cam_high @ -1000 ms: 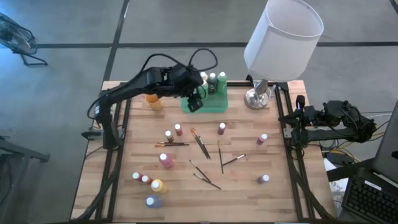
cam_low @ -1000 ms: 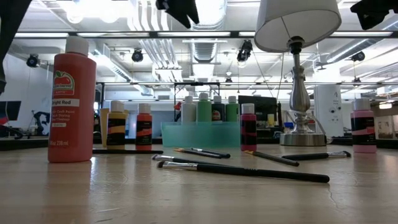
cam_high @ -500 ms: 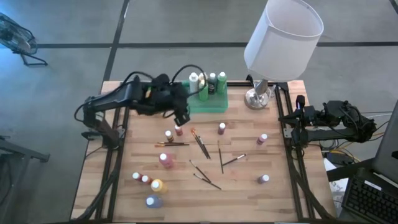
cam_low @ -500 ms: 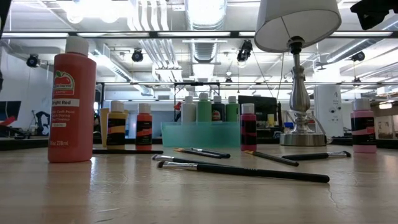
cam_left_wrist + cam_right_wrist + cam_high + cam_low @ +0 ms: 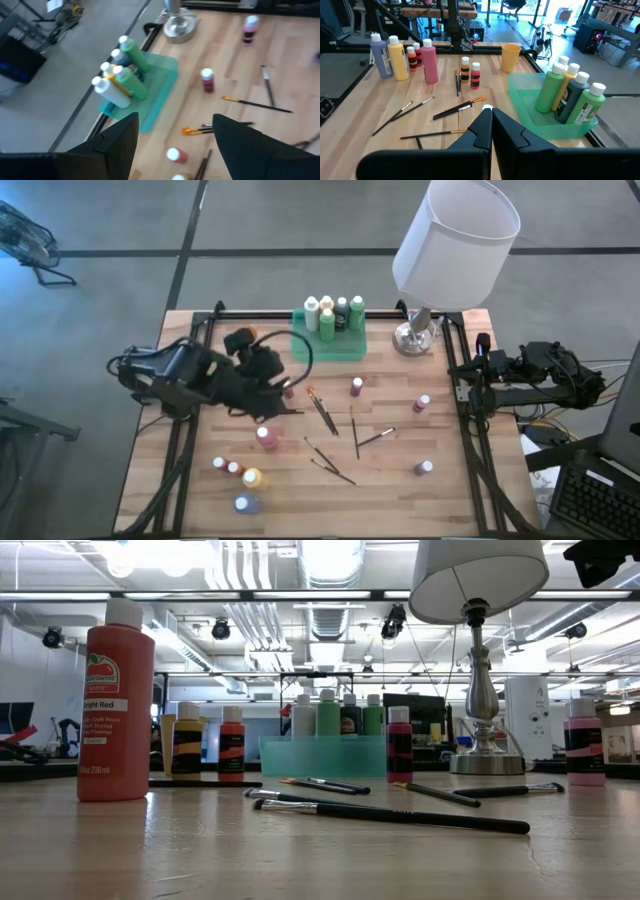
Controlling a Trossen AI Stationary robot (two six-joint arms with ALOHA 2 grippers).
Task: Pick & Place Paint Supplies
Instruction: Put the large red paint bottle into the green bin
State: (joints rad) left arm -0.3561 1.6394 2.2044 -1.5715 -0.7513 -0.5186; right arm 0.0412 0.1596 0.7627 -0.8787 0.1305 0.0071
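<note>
Five paint bottles (image 5: 332, 312) stand upright in the green tray (image 5: 345, 348) at the far edge; they also show in the left wrist view (image 5: 122, 75). More bottles (image 5: 267, 437) (image 5: 356, 386) stand on their bases about the table. Several brushes (image 5: 322, 412) lie flat at its middle. My left gripper (image 5: 175, 145) hangs open and empty above the table's left middle (image 5: 283, 392), over a small red bottle (image 5: 175, 155) and an orange-tipped brush (image 5: 197, 131). My right gripper (image 5: 490, 120) is shut and waits at the right edge (image 5: 500, 370).
A lamp with a wide white shade (image 5: 455, 240) stands on a metal base (image 5: 412, 338) at the far right, beside the tray. An orange cup (image 5: 510, 56) stands near the tray's left end. A big red bottle (image 5: 115, 700) stands close to the low camera.
My left gripper has drawn back from over the green tray toward the table's left and near edges, turning as it went; it stayed open and empty. The bottles in the tray stand uncovered now. My right arm kept still.
</note>
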